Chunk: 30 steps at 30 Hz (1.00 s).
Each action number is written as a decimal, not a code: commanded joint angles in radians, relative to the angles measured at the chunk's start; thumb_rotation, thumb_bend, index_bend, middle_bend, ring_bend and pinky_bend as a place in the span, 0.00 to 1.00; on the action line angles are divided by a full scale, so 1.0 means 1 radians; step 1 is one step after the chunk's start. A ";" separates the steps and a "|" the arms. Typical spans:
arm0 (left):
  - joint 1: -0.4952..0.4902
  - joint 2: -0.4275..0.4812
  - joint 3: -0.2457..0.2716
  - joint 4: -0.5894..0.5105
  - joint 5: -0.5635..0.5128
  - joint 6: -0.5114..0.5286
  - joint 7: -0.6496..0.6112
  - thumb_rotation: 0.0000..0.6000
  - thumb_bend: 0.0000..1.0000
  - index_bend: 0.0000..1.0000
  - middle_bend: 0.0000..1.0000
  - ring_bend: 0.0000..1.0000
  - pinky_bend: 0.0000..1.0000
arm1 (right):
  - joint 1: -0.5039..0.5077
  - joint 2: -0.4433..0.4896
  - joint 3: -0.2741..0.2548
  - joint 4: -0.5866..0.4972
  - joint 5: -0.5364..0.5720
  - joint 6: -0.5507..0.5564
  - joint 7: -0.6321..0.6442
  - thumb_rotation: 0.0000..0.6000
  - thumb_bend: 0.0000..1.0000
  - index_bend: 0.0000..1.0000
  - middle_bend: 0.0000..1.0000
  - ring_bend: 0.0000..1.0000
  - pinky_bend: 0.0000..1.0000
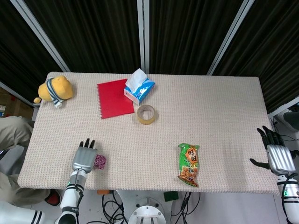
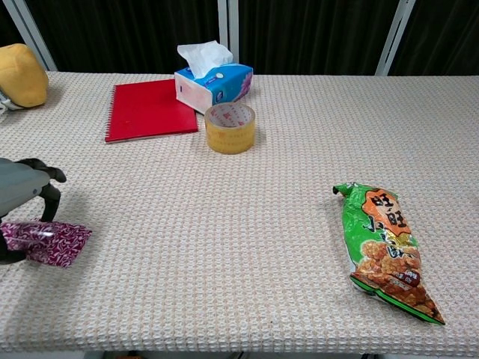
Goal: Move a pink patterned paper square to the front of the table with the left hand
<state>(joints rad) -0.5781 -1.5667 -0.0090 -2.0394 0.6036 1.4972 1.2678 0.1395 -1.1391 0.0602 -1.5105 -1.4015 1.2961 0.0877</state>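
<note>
The pink patterned paper square point(image 1: 100, 161) point(image 2: 52, 242) lies near the table's front left edge. My left hand point(image 1: 84, 157) point(image 2: 24, 196) is at its left side and pinches its left edge between the thumb and a finger, while the other fingers point(image 1: 87, 143) point toward the table's back. In the chest view the square's right part rests on the cloth. My right hand point(image 1: 279, 155) hangs beyond the table's right edge with its fingers spread and nothing in it; only the head view shows it.
A green snack bag point(image 1: 188, 164) point(image 2: 384, 248) lies at the front right. A tape roll point(image 1: 146, 114) point(image 2: 230, 127), a tissue box point(image 1: 139, 88) point(image 2: 213, 84) and a red notebook point(image 1: 114, 98) point(image 2: 150, 109) sit mid-back. A yellow plush toy point(image 1: 55, 89) point(image 2: 21, 75) is at the back left.
</note>
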 commanded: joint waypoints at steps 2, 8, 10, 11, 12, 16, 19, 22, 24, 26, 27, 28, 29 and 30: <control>-0.013 -0.013 -0.007 0.011 -0.016 0.005 0.005 1.00 0.24 0.44 0.08 0.00 0.15 | 0.002 0.000 0.000 0.000 0.001 -0.004 0.000 1.00 0.23 0.00 0.00 0.00 0.00; -0.029 -0.026 -0.007 0.021 -0.052 0.016 0.018 1.00 0.24 0.43 0.08 0.00 0.15 | 0.003 -0.003 0.000 0.011 0.010 -0.013 0.007 1.00 0.23 0.00 0.00 0.00 0.00; -0.032 -0.028 -0.006 0.022 -0.050 0.019 0.014 1.00 0.24 0.42 0.08 0.00 0.15 | 0.003 -0.003 0.000 0.014 0.012 -0.015 0.008 1.00 0.23 0.00 0.00 0.00 0.00; -0.033 -0.029 -0.004 0.022 -0.045 0.022 0.011 1.00 0.24 0.41 0.08 0.00 0.15 | 0.003 -0.004 0.000 0.015 0.013 -0.016 0.009 1.00 0.23 0.00 0.00 0.00 0.00; -0.034 -0.030 -0.001 0.022 -0.041 0.025 0.010 1.00 0.24 0.41 0.08 0.00 0.15 | 0.003 -0.004 0.000 0.016 0.014 -0.017 0.010 1.00 0.23 0.00 0.00 0.00 0.00; -0.039 -0.035 0.008 0.025 -0.040 0.032 0.011 1.00 0.24 0.41 0.08 0.00 0.15 | 0.004 -0.004 -0.001 0.017 0.014 -0.020 0.011 1.00 0.23 0.00 0.00 0.00 0.00; -0.041 -0.040 0.012 0.029 -0.046 0.032 0.009 1.00 0.24 0.40 0.08 0.00 0.15 | 0.003 -0.003 -0.001 0.017 0.015 -0.020 0.012 1.00 0.23 0.00 0.00 0.00 0.00; -0.043 -0.045 0.017 0.032 -0.042 0.038 0.008 1.00 0.24 0.38 0.08 0.00 0.15 | 0.003 -0.001 -0.003 0.018 0.014 -0.023 0.013 1.00 0.23 0.00 0.00 0.00 0.00; -0.045 -0.049 0.025 0.037 -0.031 0.048 0.014 1.00 0.24 0.37 0.08 0.00 0.15 | 0.003 0.000 -0.004 0.018 0.016 -0.024 0.014 1.00 0.23 0.00 0.00 0.00 0.00; -0.044 -0.053 0.028 0.037 -0.030 0.052 0.013 1.00 0.24 0.36 0.08 0.00 0.15 | 0.002 0.001 -0.003 0.018 0.017 -0.024 0.014 1.00 0.23 0.00 0.00 0.00 0.00; -0.044 -0.054 0.029 0.037 -0.034 0.053 0.013 1.00 0.24 0.36 0.08 0.00 0.15 | 0.002 0.001 -0.003 0.017 0.017 -0.024 0.015 1.00 0.23 0.00 0.00 0.00 0.00; -0.045 -0.055 0.029 0.038 -0.037 0.055 0.015 1.00 0.24 0.36 0.08 0.00 0.15 | 0.002 0.001 -0.003 0.017 0.017 -0.024 0.015 1.00 0.23 0.00 0.00 0.00 0.00; -0.045 -0.056 0.029 0.038 -0.040 0.056 0.016 1.00 0.24 0.35 0.08 0.00 0.15 | 0.002 0.002 -0.003 0.017 0.017 -0.024 0.014 1.00 0.23 0.00 0.00 0.00 0.00; -0.045 -0.057 0.029 0.038 -0.043 0.058 0.016 1.00 0.24 0.35 0.08 0.00 0.15 | 0.002 0.002 -0.004 0.017 0.016 -0.025 0.014 1.00 0.23 0.00 0.00 0.00 0.00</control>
<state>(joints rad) -0.6233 -1.6226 0.0201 -2.0014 0.5616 1.5545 1.2838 0.1420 -1.1375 0.0563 -1.4938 -1.3851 1.2711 0.1021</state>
